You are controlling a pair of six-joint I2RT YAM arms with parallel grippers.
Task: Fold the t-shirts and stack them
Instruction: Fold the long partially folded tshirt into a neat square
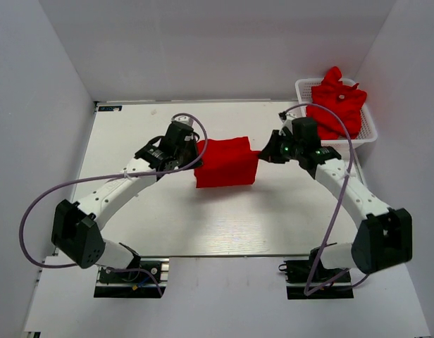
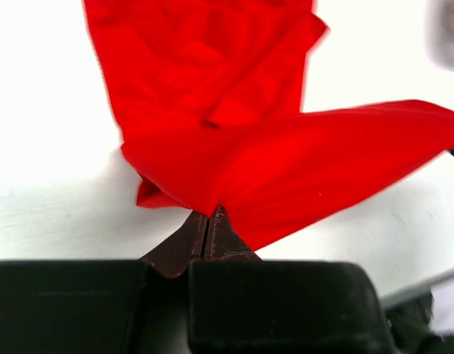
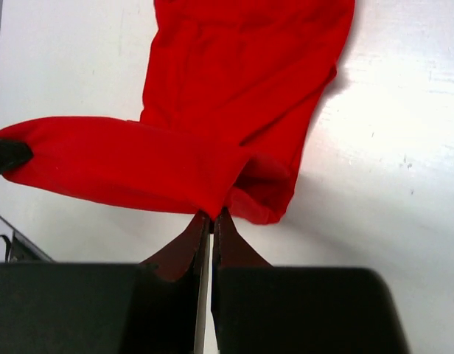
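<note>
A red t-shirt [image 1: 226, 162] lies partly folded in the middle of the white table, stretched between both grippers. My left gripper [image 1: 196, 151] is shut on its left edge; in the left wrist view the cloth [image 2: 286, 169] runs up out of the closed fingertips [image 2: 209, 215]. My right gripper [image 1: 262, 154] is shut on the right edge, and the right wrist view shows the fabric [image 3: 212, 147] pinched at the tips [image 3: 212, 216]. More red t-shirts [image 1: 336, 105] lie heaped in a white mesh basket [image 1: 370, 127] at the far right.
White walls enclose the table on the left, back and right. The basket stands against the right wall, behind my right arm. Purple cables [image 1: 69, 184] loop beside both arms.
</note>
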